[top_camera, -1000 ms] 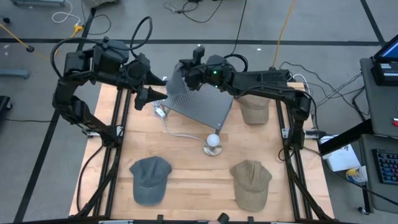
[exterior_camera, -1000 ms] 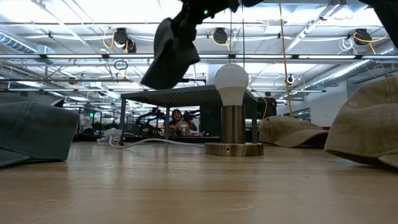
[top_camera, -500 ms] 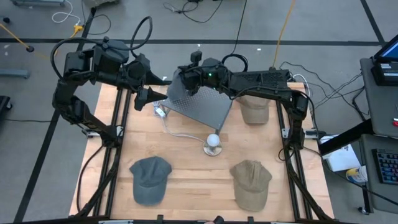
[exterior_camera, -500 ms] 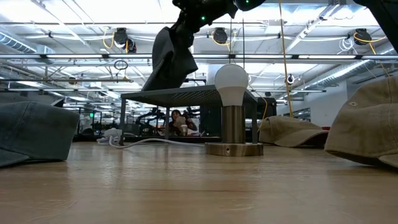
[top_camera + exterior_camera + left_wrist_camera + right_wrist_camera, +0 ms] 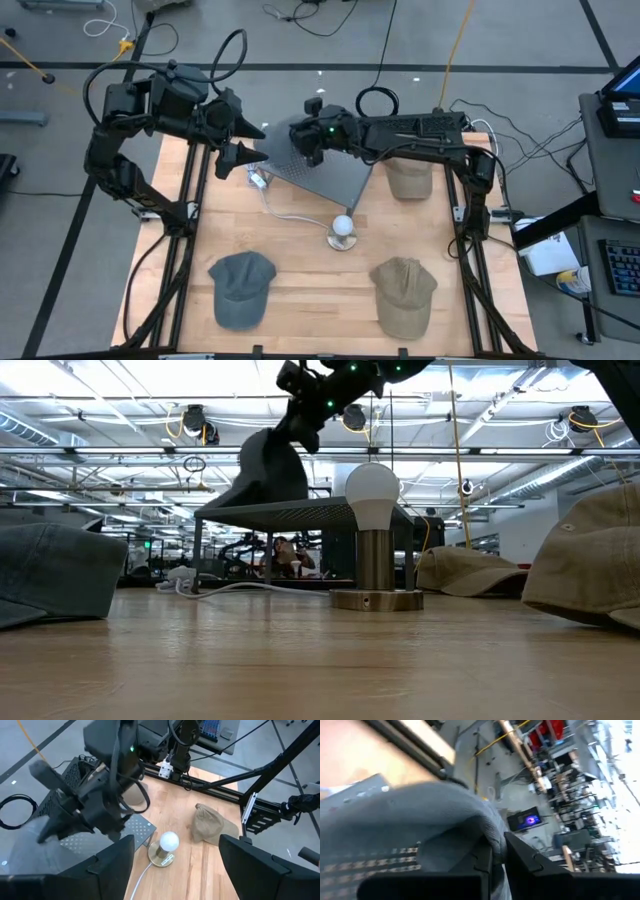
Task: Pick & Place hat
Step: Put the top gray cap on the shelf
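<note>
Setting a grey hat (image 5: 265, 472) onto the perforated stand (image 5: 325, 172) is the step in hand. The right gripper (image 5: 305, 140) hangs over the stand's back edge, on the side away from the lamp (image 5: 343, 231), and the right wrist view shows its fingers (image 5: 517, 857) clamped on a fold of the hat's cloth. From table height the hat's lower edge seems to rest on the stand's top plate (image 5: 300, 515), though contact is hard to confirm. The left gripper (image 5: 245, 140) waits beside the stand, on its left, with its two fingers (image 5: 112, 865) spread apart and holding nothing.

Placing looks nearly done for this hat: it has reached the stand, and what is left is to let go and lift clear. Three other hats lie on the surface (image 5: 300, 285): a tan one (image 5: 408, 180) just right of the stand, a blue-grey one (image 5: 241, 288) and an olive one (image 5: 404, 295) well in front of it. Whether those also need moving cannot be told.
</note>
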`<control>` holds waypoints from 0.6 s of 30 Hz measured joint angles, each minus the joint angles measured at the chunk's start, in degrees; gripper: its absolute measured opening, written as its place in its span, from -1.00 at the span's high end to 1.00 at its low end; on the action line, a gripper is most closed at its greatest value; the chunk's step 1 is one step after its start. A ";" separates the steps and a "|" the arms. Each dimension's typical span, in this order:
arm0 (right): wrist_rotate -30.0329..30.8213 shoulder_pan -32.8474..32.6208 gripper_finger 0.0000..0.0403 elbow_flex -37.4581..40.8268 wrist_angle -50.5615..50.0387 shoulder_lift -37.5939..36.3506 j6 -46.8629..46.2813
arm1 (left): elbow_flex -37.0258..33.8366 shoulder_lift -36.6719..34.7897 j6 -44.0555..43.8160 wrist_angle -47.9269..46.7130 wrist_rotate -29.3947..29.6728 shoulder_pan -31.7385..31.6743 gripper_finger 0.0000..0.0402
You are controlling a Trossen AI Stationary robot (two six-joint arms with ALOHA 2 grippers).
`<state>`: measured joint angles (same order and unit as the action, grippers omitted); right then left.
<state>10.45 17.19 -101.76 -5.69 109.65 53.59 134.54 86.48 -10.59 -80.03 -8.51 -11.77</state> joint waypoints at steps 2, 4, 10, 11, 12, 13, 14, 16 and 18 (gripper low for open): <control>0.77 -0.22 0.90 0.42 -1.42 0.00 0.04 | 0.00 0.00 0.10 0.00 0.00 0.00 -0.47; 3.09 -0.52 0.90 0.50 -2.70 0.00 -0.05 | 0.00 0.00 0.17 0.00 -0.02 0.00 -0.48; 6.02 -0.30 0.90 0.51 -4.36 -0.75 -0.69 | 0.00 0.02 0.17 0.02 -0.02 0.00 -0.49; 6.24 -0.30 0.90 0.51 -4.52 -0.77 -0.84 | 0.00 0.02 0.17 0.02 -0.04 0.00 -0.50; 6.23 -0.30 0.90 0.51 -4.82 -0.79 -1.07 | 0.00 0.02 0.17 0.00 -0.04 0.00 -0.50; 6.22 -0.30 0.90 0.51 -5.31 -0.79 -1.08 | 0.00 0.02 0.17 0.02 -0.04 0.00 -0.51; 6.23 -0.30 0.90 0.51 -6.24 -0.79 -1.08 | 0.00 0.02 0.17 0.02 -0.05 0.00 -0.51; 6.23 -0.47 0.90 0.51 -8.07 -0.79 -1.52 | 0.00 0.02 0.15 0.00 -0.09 0.00 -0.51; 6.24 -0.72 0.90 0.51 -10.11 -0.79 -2.31 | -0.02 0.02 0.15 -0.18 -0.13 0.00 -0.49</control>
<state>16.69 16.46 -101.25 -15.80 108.86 51.27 134.52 86.50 -10.44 -80.21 -8.64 -11.77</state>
